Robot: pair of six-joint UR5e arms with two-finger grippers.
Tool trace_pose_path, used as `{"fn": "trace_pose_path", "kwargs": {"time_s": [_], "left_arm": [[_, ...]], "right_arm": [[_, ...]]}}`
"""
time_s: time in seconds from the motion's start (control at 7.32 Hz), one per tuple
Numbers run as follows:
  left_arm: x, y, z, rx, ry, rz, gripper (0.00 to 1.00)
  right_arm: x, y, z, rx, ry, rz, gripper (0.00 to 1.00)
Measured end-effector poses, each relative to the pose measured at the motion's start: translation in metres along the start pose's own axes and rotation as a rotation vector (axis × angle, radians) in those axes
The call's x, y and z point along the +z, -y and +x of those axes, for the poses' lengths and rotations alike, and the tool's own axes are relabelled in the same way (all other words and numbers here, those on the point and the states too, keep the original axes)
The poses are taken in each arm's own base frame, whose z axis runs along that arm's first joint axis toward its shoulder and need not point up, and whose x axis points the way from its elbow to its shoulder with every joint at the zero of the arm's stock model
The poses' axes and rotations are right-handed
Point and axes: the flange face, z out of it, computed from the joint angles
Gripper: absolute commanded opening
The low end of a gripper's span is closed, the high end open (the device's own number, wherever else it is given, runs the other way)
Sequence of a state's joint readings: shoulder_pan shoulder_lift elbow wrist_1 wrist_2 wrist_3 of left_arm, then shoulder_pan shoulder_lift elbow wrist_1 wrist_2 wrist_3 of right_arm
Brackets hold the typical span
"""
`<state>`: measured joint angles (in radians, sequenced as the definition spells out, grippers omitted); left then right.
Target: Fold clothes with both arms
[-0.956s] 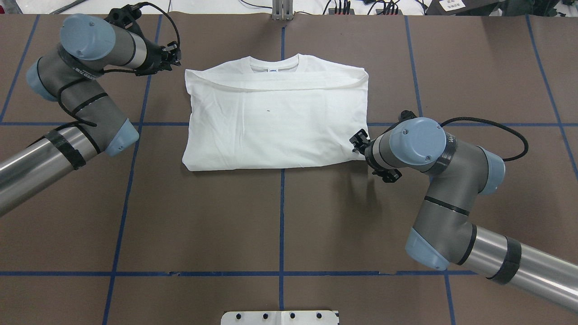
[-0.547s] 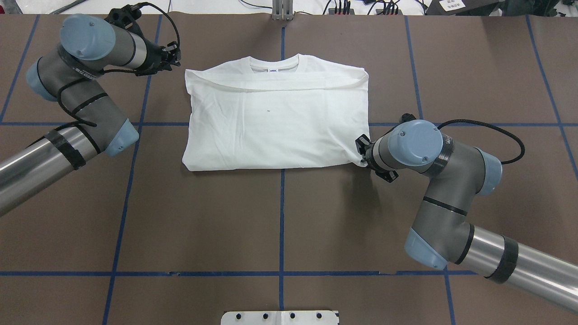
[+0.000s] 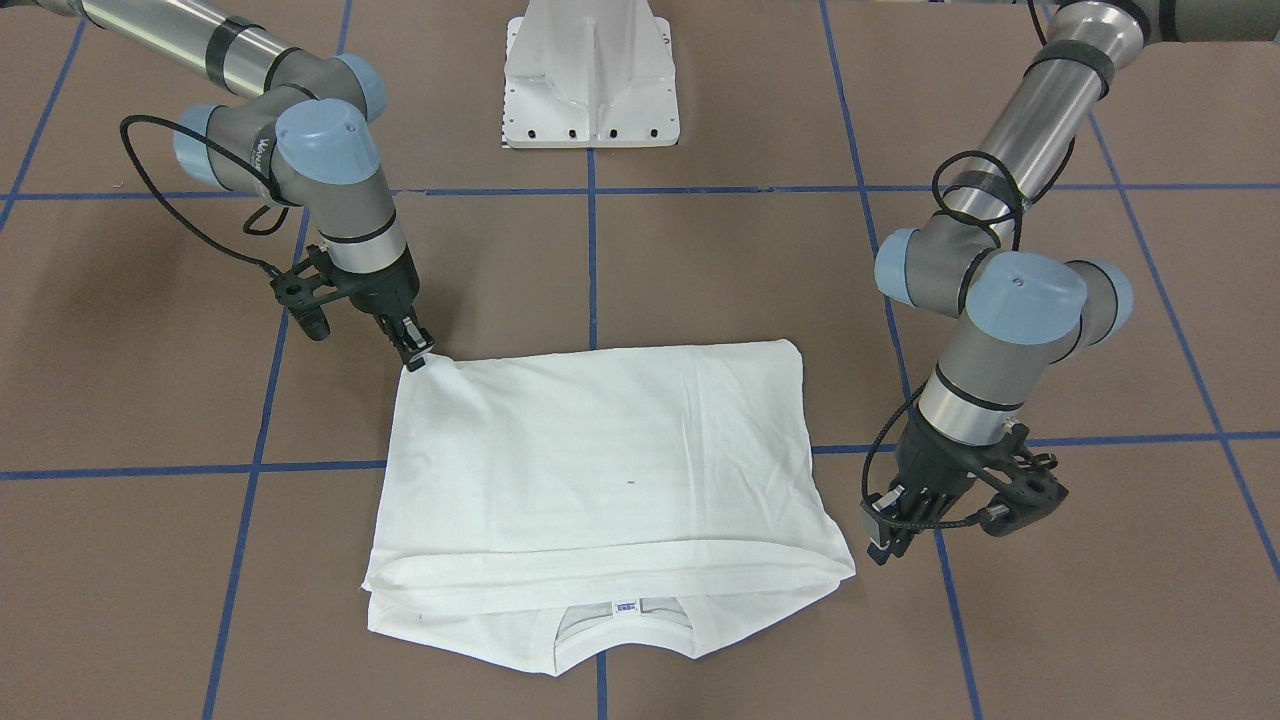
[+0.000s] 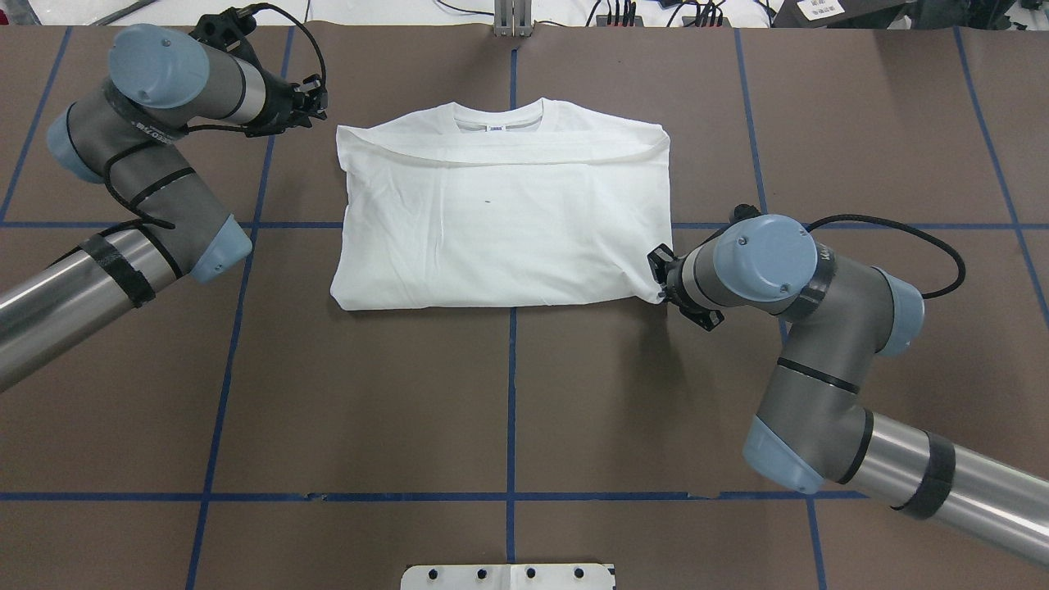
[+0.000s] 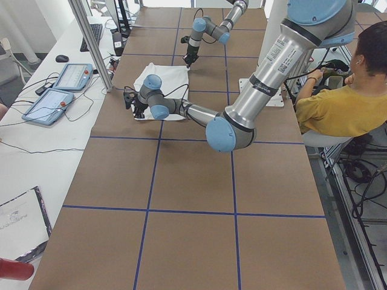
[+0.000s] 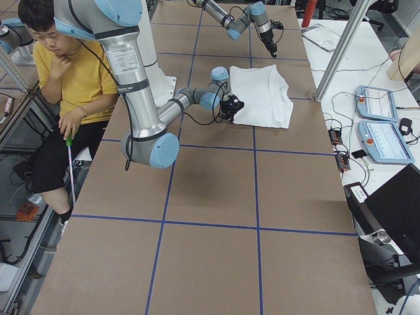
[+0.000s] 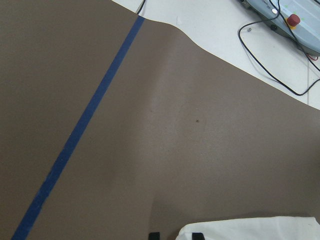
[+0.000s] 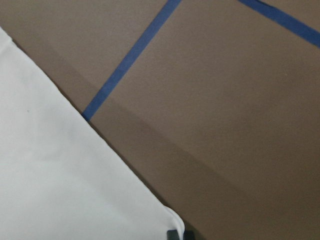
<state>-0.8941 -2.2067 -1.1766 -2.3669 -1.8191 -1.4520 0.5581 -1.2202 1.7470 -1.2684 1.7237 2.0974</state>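
The white T-shirt [image 4: 500, 221] lies folded flat on the brown table, collar [image 4: 500, 115] on the far side; a small printed label shows inside the collar. It also shows in the front view [image 3: 600, 460]. My right gripper [image 4: 658, 288] is at the shirt's near right corner, and in the front view [image 3: 417, 355] its tips pinch that corner. In the right wrist view [image 8: 178, 235] the tips stand close together at the cloth's corner [image 8: 60, 175]. My left gripper [image 4: 318, 97] is open just left of the far left corner, apart from it in the front view [image 3: 878, 545]. The cloth edge [image 7: 250, 231] lies beside its fingertips.
The white pedestal base [image 3: 590, 80] stands at the robot's side of the table. Blue tape lines [image 4: 512, 393] cross the brown cover. A seated person in yellow [image 6: 72, 72] is beside the robot. Tablets and cables [image 5: 60, 90] lie on the white bench beyond the table.
My right gripper has moved down onto the shirt's near right corner, and its arm shifted slightly right. The left arm and the shirt have barely moved.
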Motion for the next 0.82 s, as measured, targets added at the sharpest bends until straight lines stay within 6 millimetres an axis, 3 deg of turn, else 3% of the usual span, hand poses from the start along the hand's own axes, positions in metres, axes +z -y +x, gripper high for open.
{"fn": "trace_pose_path", "kwargs": {"time_s": [0.14, 0.41, 0.55, 0.82], "left_arm": [[-0.002, -0.001, 0.002, 0.001, -0.005, -0.005, 0.34], [-0.013, -0.006, 0.011, 0.003, -0.035, -0.033, 0.34], [-0.027, -0.012, 0.016, 0.008, -0.067, -0.062, 0.34], [-0.074, -0.041, 0.016, -0.013, -0.150, -0.180, 0.36]], "right_arm": [[-0.017, 0.002, 0.023, -0.009, -0.002, -0.019, 0.00], [-0.062, -0.026, 0.091, -0.070, -0.035, -0.099, 0.00], [-0.076, -0.051, 0.122, -0.114, -0.083, -0.142, 0.00], [-0.092, -0.111, 0.172, -0.209, -0.232, -0.209, 0.00]]}}
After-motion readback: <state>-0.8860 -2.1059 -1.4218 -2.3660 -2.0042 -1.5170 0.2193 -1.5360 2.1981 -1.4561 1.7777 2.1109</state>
